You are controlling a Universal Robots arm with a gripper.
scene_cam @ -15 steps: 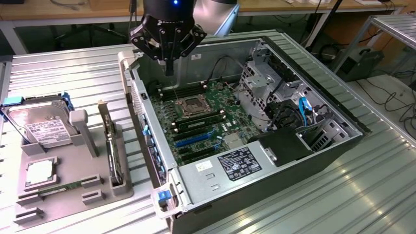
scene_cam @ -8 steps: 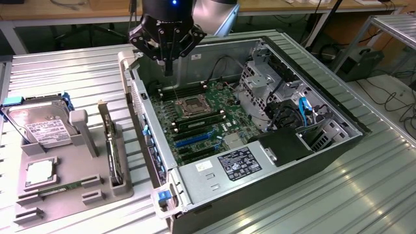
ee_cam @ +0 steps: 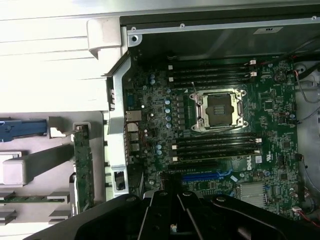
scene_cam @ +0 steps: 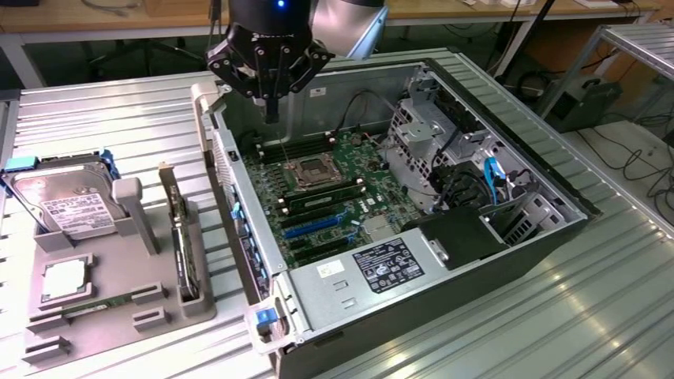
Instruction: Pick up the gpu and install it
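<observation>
On the ribbed metal surface (scene_cam: 126,110), at the exterior view's left: a grey holder tray (scene_cam: 153,268) bearing a silver hard drive (scene_cam: 63,207) with a white label, propped at a slant, a square chip (scene_cam: 63,280) lying flat nearer the camera and, in a low slot, what looks like a narrow green memory stick (scene_cam: 100,306).

Just to the right, at the tray's outer edge: the gpu (scene_cam: 185,253), standing on its long edge in a slot, silver bracket at the far end, near the open computer case (scene_cam: 463,308) but apart from it, touched by nothing. From the wrist view, the same gpu (ee_cam: 82,170) edge-on, a green strip beside the case's rear wall.

Next along, above the far rear corner of the case: the claw (scene_cam: 271,110), black fingers pinched together to a point, gripping nothing, aimed straight down and hanging clear of the motherboard (scene_cam: 316,213); well apart from the gpu. In the wrist view, the claw (ee_cam: 172,205) as a dark mass over the board's edge.

Inside the case, laid on its side: the green motherboard with a bare processor socket (scene_cam: 312,171) flanked by black memory slots, and a blue expansion slot (scene_cam: 311,227) nearer the camera. On the case's near side: a silver-grey power supply (scene_cam: 390,264) with a large black label and a small white one; farther right, a metal drive cage (scene_cam: 421,130) and a blue cable (scene_cam: 490,178) by the right-hand wall.
</observation>
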